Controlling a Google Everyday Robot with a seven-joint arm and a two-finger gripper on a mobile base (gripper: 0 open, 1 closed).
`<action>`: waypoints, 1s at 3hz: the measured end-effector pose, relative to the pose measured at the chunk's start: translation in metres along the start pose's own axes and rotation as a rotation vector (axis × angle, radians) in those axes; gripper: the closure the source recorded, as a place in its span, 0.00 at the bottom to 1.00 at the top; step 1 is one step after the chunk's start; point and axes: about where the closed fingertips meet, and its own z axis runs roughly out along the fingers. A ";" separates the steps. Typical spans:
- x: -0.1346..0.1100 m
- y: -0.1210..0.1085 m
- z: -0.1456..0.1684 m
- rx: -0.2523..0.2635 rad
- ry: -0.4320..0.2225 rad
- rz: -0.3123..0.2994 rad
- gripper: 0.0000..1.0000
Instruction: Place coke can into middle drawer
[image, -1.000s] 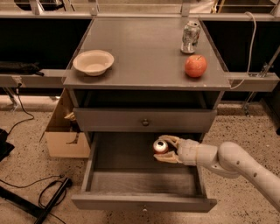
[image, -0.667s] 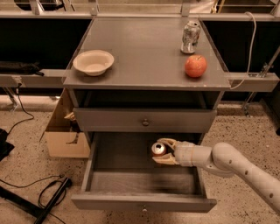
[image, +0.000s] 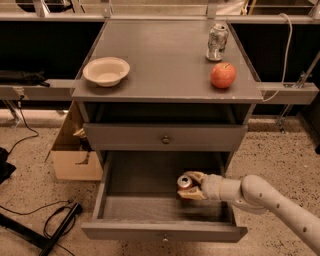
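while your gripper (image: 191, 186) is clamped on the coke can (image: 184, 181), inside the open middle drawer (image: 150, 231) beneath it, treat the can as light, thin-walled, slippery; squeeze mid-body, gently.

There are two cans: one red coke can (image: 184, 182) and one silver-grey metal can (image: 217, 42). There is one round red apple (image: 223, 75), one shallow cream bowl (image: 106, 71) and one brown cardboard box (image: 75, 165). The one grey cabinet (image: 165, 55) has two grey drawers with round knobs: the upper drawer (image: 200, 136) and the middle drawer (image: 140, 207). There is one gripper (image: 187, 186), inside the middle drawer, its two fingers clasped on the red coke can.
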 end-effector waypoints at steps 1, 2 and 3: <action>0.003 0.001 0.001 -0.002 0.001 0.005 0.75; 0.003 0.001 0.001 -0.002 0.001 0.005 0.52; 0.003 0.001 0.001 -0.002 0.001 0.005 0.29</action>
